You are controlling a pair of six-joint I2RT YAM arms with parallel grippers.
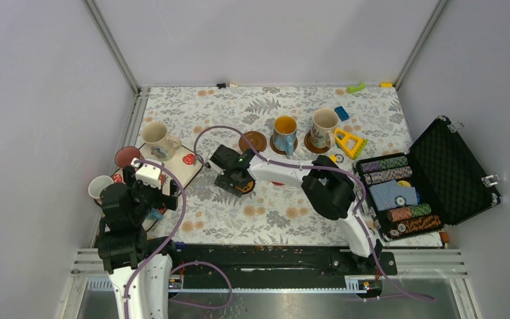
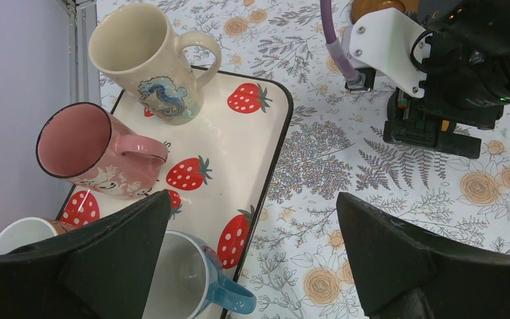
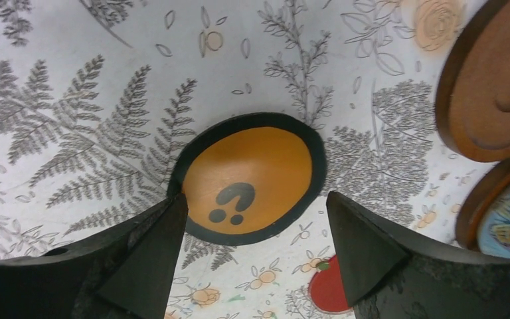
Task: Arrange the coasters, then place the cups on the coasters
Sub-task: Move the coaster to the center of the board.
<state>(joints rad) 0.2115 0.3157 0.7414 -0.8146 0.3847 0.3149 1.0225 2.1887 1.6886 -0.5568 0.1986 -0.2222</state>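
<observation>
While orange coaster lies flat | right tool spread apart | left tool wide

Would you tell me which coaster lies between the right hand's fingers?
The orange, black-rimmed coaster with a question mark; the brown coasters lie outside the fingers.

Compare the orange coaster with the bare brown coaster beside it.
The orange coaster has a black rim; the brown coaster is brown all over. The orange coaster bears a dark question mark; the brown coaster has ring grooves. Both are round, bare and flat on the cloth.
</observation>
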